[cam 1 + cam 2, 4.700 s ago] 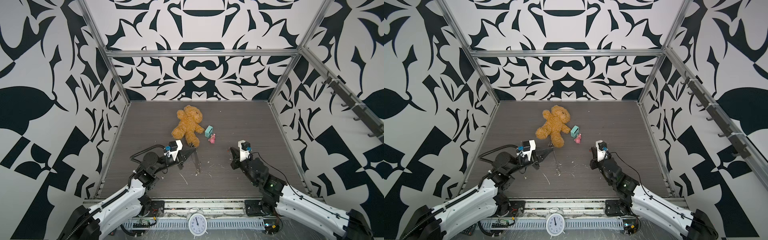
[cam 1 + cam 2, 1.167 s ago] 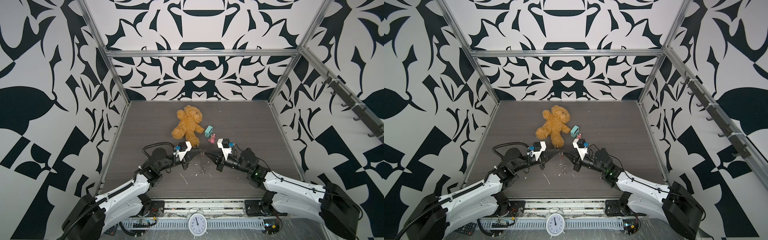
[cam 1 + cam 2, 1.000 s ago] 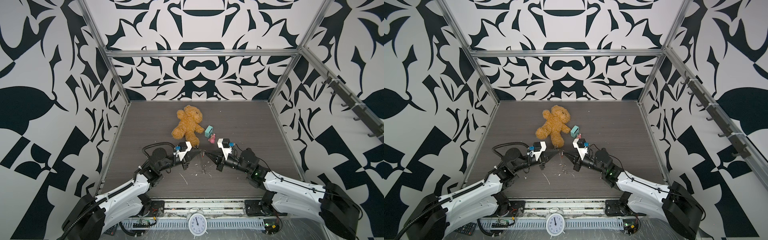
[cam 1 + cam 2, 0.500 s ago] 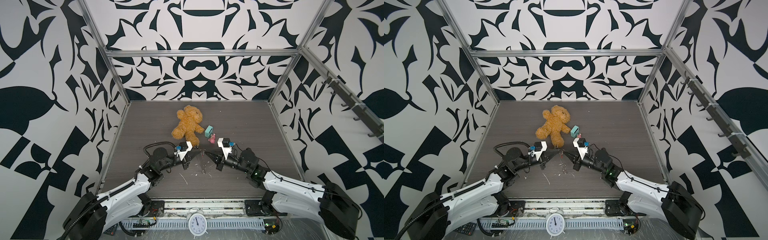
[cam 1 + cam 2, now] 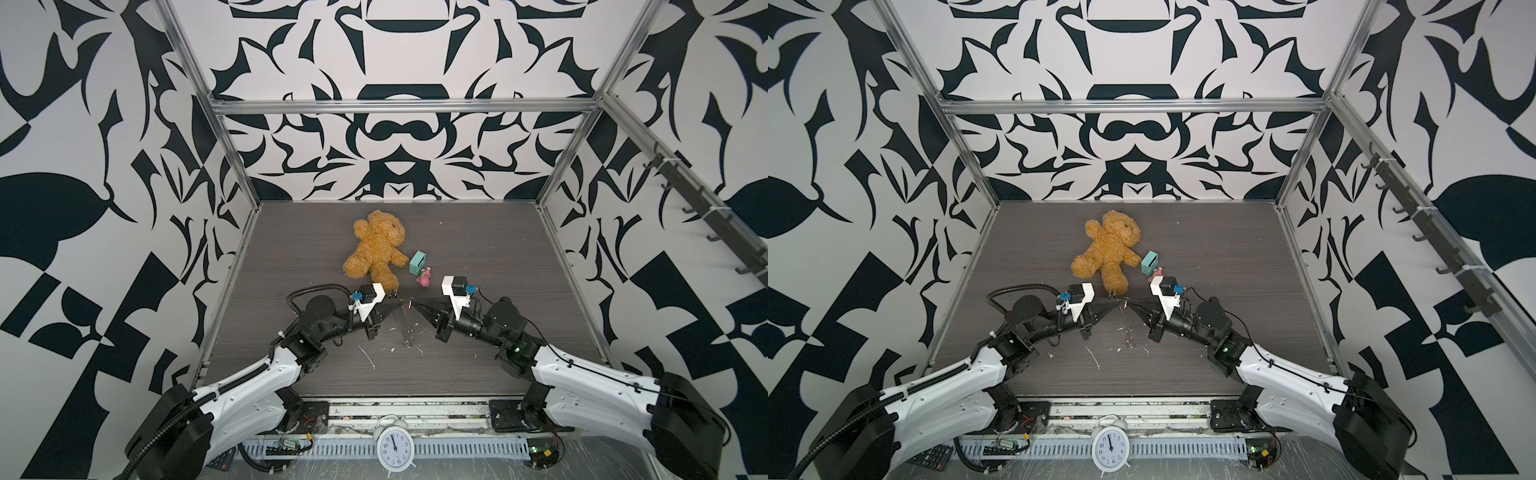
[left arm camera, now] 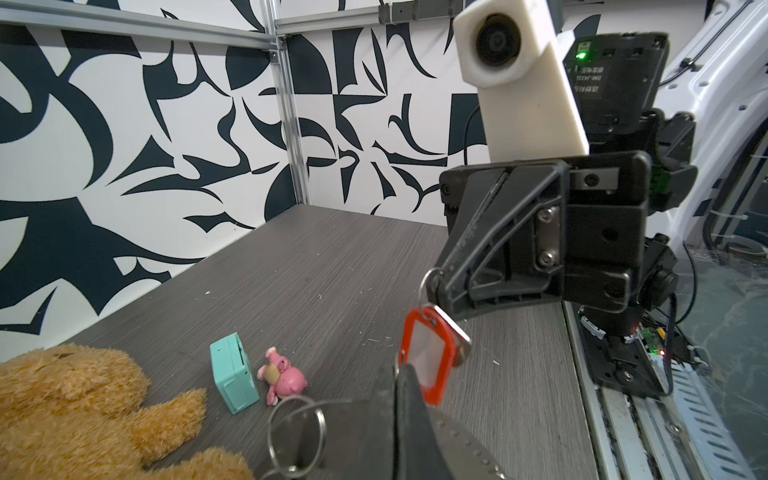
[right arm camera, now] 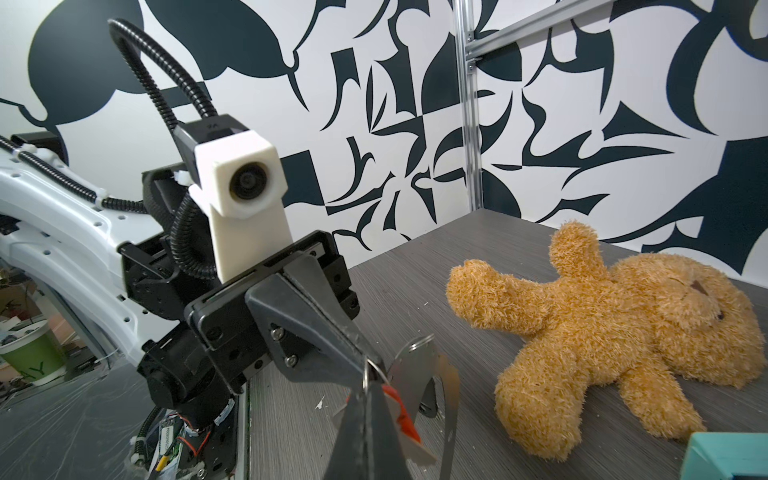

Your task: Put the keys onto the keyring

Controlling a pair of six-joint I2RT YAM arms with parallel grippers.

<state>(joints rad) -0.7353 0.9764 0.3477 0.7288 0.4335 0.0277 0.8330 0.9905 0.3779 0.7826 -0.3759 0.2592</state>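
tabletop (image 5: 478, 232) grey woodgrain, walls (image 5: 395, 62) b&w patterned.

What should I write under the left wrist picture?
Right pincer dangles the red key tag beside the left pincer, which grips the keyring strap.

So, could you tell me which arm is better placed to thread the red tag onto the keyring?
Right, probably: the right gripper is shut on the red tag, hanging close to the keyring, while the left gripper is shut on the strap and can just steady it.
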